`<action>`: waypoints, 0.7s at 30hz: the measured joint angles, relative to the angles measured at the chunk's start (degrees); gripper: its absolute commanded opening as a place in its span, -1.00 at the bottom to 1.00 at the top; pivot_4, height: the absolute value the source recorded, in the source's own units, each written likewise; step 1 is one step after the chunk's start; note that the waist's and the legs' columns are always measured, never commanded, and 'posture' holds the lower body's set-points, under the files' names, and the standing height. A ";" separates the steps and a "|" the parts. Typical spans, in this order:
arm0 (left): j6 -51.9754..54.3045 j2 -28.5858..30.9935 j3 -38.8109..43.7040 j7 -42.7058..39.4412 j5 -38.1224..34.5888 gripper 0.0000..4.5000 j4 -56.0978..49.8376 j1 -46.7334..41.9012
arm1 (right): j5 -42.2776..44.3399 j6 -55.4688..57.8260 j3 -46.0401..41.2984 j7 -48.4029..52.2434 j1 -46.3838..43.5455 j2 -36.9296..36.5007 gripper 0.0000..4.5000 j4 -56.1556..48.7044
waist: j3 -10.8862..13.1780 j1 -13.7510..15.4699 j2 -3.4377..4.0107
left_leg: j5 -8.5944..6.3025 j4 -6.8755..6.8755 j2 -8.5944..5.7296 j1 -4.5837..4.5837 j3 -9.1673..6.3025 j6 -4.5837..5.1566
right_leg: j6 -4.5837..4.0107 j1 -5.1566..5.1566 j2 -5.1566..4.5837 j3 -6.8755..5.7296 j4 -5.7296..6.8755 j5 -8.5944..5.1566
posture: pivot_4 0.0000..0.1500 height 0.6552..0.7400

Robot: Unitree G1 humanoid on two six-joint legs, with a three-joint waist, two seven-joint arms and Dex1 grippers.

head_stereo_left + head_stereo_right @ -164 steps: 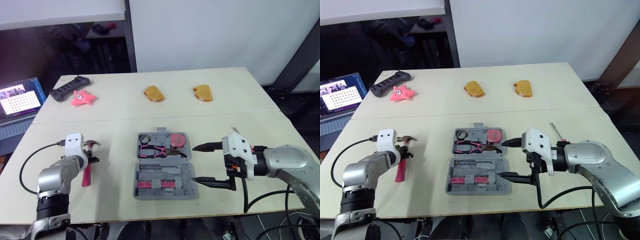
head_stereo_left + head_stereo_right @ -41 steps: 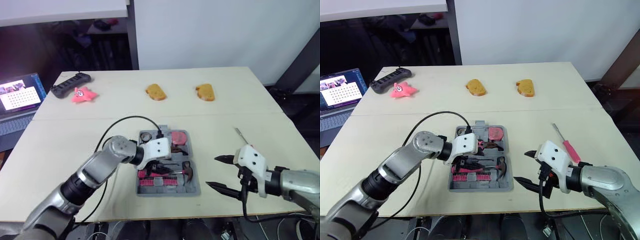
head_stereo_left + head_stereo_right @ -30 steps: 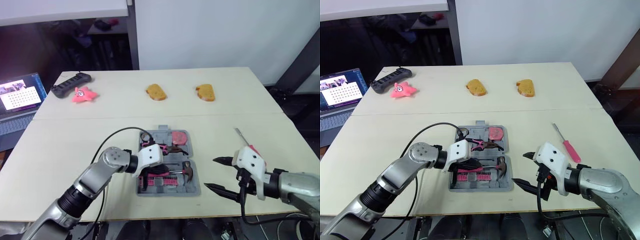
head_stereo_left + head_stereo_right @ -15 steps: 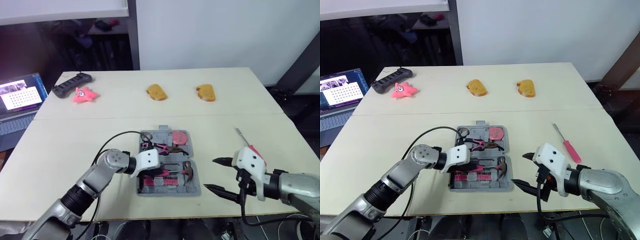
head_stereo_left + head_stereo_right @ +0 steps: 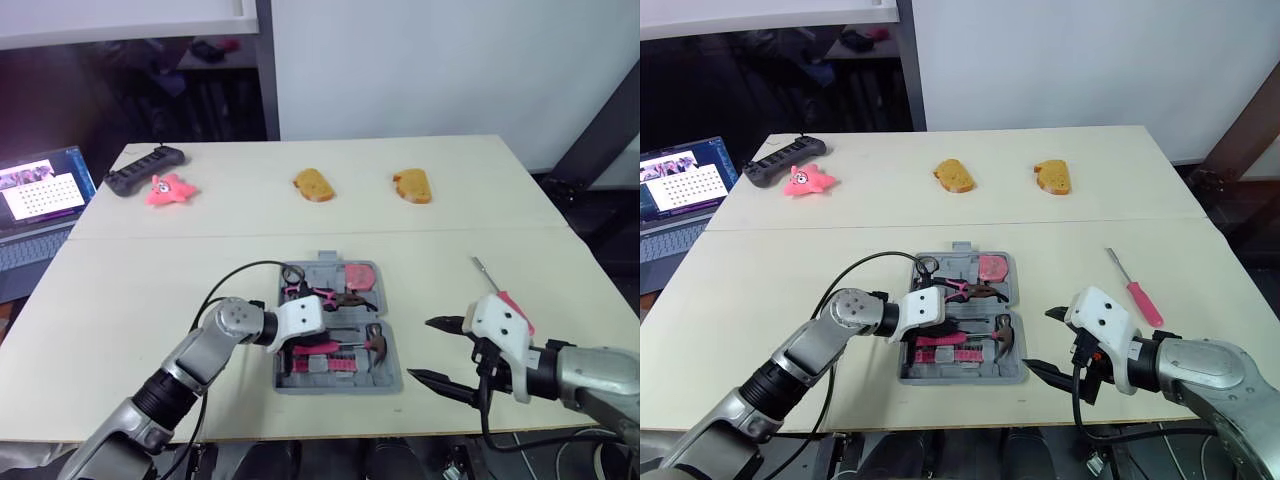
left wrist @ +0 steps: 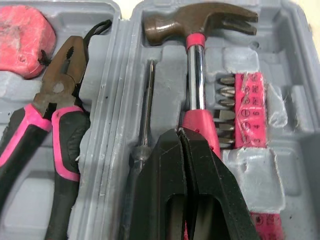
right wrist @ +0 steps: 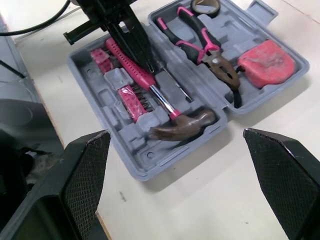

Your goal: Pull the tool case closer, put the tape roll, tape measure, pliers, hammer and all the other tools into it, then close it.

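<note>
Table (image 5: 120, 290) — tool case (image 5: 340, 385) open, hammer (image 6: 196, 85) inside; left tool (image 6: 179, 131) pinched together, right tool (image 5: 420, 349) wide.

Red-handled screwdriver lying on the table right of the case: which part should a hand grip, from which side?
Take the screwdriver by its red handle, the thick end nearer the robot; the thin shaft offers little to pinch. It lies flat on the table, so come from above, closing across the handle. The open right hand is nearest.

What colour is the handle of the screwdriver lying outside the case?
Pinkish red; the screwdriver shows best in the right eye view.
</note>
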 measured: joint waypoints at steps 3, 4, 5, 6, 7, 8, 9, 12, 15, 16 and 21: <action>1.35 -0.44 1.64 -1.27 -2.61 -0.97 -1.13 -0.06 | 0.07 0.15 -0.46 0.00 0.07 0.00 1.00 -0.43 | 0.01 -0.08 -0.01 | 0.00 0.00 0.01 0.00 -0.01 0.00 | 0.00 -0.01 0.01 0.00 0.01 0.00 | 1.00 0.57; 1.65 -0.43 2.31 -1.47 -3.30 -0.97 -1.82 -0.19 | 0.06 0.19 -0.58 0.00 0.20 0.00 1.00 -0.43 | 0.01 -0.14 -0.01 | 0.00 0.00 0.02 0.00 -0.01 0.00 | 0.00 -0.02 0.01 -0.01 0.01 0.00 | 1.00 0.57; 1.95 -0.45 2.92 -1.70 -4.19 -0.97 -2.48 -0.36 | 0.06 0.22 -0.59 0.01 0.26 0.00 1.00 -0.43 | 0.01 -0.15 -0.01 | 0.00 0.00 0.02 0.00 -0.01 0.00 | 0.00 -0.02 0.01 -0.01 0.02 0.00 | 1.00 0.57; 2.20 -0.44 3.51 -1.98 -4.91 -0.97 -3.24 -0.38 | 0.06 0.23 -0.60 0.04 0.27 0.00 1.00 -0.43 | 0.00 -0.15 -0.01 | 0.00 0.00 0.02 0.01 -0.01 0.00 | 0.00 -0.02 0.01 -0.01 0.01 0.00 | 1.00 0.57; 2.72 -0.38 3.87 -2.21 -5.32 -0.97 -3.73 -0.38 | 0.06 0.23 -0.64 0.05 0.27 0.00 1.00 -0.43 | 0.00 -0.14 -0.01 | 0.00 0.00 0.01 0.00 0.00 0.00 | 0.00 -0.02 0.01 -0.01 0.01 0.00 | 1.00 0.57; 2.87 -0.09 3.89 -2.49 -5.37 -0.97 -3.85 -0.34 | 0.06 0.23 -0.66 0.07 0.25 0.00 1.00 -0.43 | 0.00 -0.13 -0.01 | 0.00 0.00 0.01 0.00 0.00 0.00 | 0.00 -0.02 0.01 -0.01 0.01 0.00 | 1.00 0.57; 2.85 0.25 3.90 -2.63 -5.37 -0.97 -3.81 -0.03 | 0.06 0.23 -0.69 0.07 0.25 0.00 1.00 -0.43 | 0.00 -0.15 0.00 | 0.00 0.00 0.01 0.00 0.00 0.00 | 0.00 -0.02 0.02 -0.01 0.01 0.00 | 1.00 0.57; 2.84 0.42 3.85 -2.82 -5.37 -0.97 -3.11 1.15 | 0.06 0.28 -0.70 0.09 0.18 0.00 1.00 -0.42 | 0.00 -0.11 -0.01 | 0.00 0.00 0.01 0.00 0.00 0.00 | 0.00 -0.02 0.01 0.00 0.01 0.00 | 1.00 0.57; 1.68 0.06 3.65 -2.60 -4.87 -0.97 -1.07 2.02 | 0.07 0.41 -0.71 0.11 -0.11 -0.02 1.00 -0.42 | 0.00 -0.09 -0.01 | 0.00 0.00 0.01 0.00 0.00 0.00 | 0.00 -0.02 0.01 -0.01 0.00 0.00 | 1.00 0.57; 1.19 -0.08 3.38 -2.44 -4.46 -0.97 -0.32 2.31 | 0.08 0.48 -0.73 0.12 -0.16 -0.06 1.00 -0.42 | 0.00 -0.09 -0.01 | 0.00 0.00 0.01 0.00 0.00 0.00 | 0.00 -0.02 0.01 -0.01 0.00 0.00 | 1.00 0.57; -2.50 -0.87 2.01 -1.73 -2.44 -0.97 2.95 2.15 | 0.95 1.15 -1.46 0.19 -0.33 -0.37 1.00 -0.42 | -0.01 0.00 0.00 | 0.00 0.00 0.00 0.03 0.00 0.00 | 0.00 0.04 -0.01 -0.01 -0.03 0.00 | 1.00 0.57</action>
